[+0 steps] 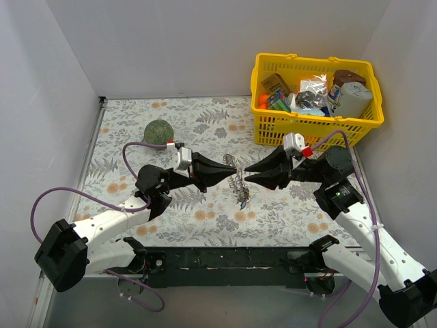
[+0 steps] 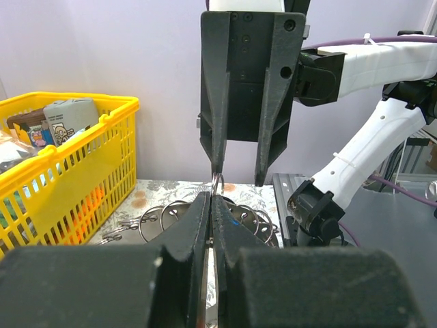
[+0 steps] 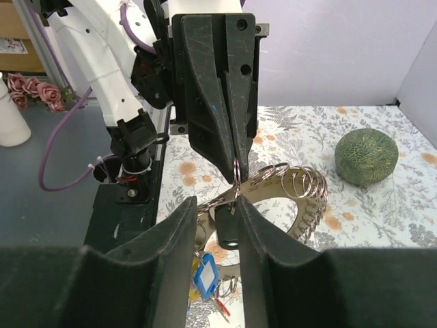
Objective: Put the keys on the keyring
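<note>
The keyring (image 1: 237, 180), a wide grey band threaded with several small split rings (image 3: 300, 183), hangs above the table between my two grippers. My left gripper (image 1: 231, 166) is shut on one thin split ring (image 2: 216, 183) at the band's top. Below the band dangle the keys (image 1: 244, 199): a black head (image 3: 229, 229), a blue tag (image 3: 205, 271), and a red one (image 3: 220, 307) lowest. My right gripper (image 3: 217, 206) faces the left one tip to tip. Its fingers stand apart near the top of the band.
A green ball (image 1: 159, 131) rests on the floral mat at the back left. A yellow basket (image 1: 317, 123) full of packets stands at the back right, close behind the right arm. White walls close the back and both sides.
</note>
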Controlling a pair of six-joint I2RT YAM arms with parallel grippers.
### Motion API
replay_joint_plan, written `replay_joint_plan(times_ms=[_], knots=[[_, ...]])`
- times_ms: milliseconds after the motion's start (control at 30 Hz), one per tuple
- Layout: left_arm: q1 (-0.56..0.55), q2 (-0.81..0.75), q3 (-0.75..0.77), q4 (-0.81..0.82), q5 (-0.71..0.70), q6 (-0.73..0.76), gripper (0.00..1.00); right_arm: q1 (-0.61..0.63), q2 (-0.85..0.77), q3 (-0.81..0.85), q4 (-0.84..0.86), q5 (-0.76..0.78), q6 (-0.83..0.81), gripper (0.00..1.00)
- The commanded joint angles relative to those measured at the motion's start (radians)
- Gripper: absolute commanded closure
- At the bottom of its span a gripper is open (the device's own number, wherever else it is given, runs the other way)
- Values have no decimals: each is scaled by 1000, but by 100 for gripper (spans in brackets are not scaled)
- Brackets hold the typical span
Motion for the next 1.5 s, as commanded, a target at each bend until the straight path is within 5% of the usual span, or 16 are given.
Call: replay_joint_plan(times_ms=[0,333,567,1467], knots=[[7,-9,31,37,6,1,100,-5,11,1,27,-3,0,65],[9,3,44,33,29,-5,100,-5,23,9,-40,81,-45,75],[12,-1,49,27,31,-3,100,-5,19,9,-74,92,-72,99],[21,-15,47,50,38,-34,100,-5,34,-37,-77,74,-94,99]])
